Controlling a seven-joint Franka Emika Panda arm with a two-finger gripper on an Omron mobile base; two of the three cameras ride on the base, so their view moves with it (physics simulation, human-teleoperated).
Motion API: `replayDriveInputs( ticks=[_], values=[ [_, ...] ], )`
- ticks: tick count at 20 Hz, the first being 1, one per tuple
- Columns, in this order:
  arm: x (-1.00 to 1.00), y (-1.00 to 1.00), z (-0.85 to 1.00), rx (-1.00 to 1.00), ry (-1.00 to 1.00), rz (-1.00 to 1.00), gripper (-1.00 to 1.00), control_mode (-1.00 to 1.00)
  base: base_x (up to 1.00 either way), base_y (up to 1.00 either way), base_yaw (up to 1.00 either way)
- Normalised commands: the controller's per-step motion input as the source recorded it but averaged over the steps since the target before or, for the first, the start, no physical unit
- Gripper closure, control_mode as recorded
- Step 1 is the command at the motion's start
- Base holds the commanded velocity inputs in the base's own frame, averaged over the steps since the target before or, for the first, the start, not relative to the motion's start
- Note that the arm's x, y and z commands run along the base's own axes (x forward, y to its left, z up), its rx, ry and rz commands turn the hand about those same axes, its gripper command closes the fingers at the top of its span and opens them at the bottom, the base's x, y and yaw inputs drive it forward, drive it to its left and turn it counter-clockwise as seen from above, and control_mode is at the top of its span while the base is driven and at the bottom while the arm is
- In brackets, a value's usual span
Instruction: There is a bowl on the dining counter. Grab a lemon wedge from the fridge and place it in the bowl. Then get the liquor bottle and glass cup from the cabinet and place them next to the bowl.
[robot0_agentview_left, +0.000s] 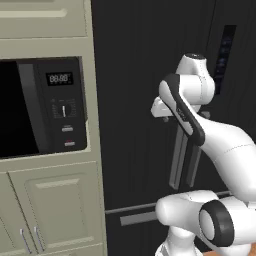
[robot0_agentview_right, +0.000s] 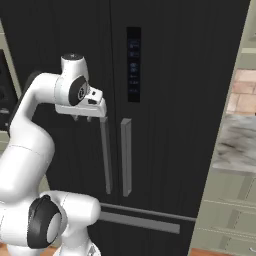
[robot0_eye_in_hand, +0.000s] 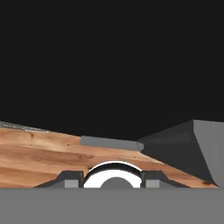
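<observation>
gripper (robot0_agentview_right: 82, 118) at left fridge handle (robot0_agentview_right: 106, 160), fridge (robot0_agentview_right: 175, 100) doors shut

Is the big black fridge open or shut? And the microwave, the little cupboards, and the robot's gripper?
Fridge: both doors shut.
Microwave: door shut, display lit.
Lower cabinet doors: shut.
Gripper: at the top of the left fridge handle; open or shut, I cannot tell.

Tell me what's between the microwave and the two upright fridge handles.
In the left base view, a cream cabinet panel edges the microwave, then bare black fridge door runs to the handles, partly behind the arm.
</observation>
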Motion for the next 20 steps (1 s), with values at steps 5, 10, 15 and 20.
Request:
replayDriveInputs(
  ticks=[5, 10, 15, 20],
  values=[
    [-0.15, 0.00, -0.09, -0.02, 0.00, 0.00, -1.00, -1.00, 0.00, 0.00, 0.00],
    [-0.54, -0.16, -0.19, 0.00, -0.26, 0.00, -1.00, -1.00, 0.00, 0.00, 0.00],
    [-0.04, -0.03, -0.04, 0.00, -0.02, 0.00, -1.00, 1.00, -0.04, -0.17, -0.02],
    [0.00, 0.00, 0.00, 0.00, 0.00, 0.00, -1.00, 1.00, -0.09, -0.20, -0.05]
  ],
)
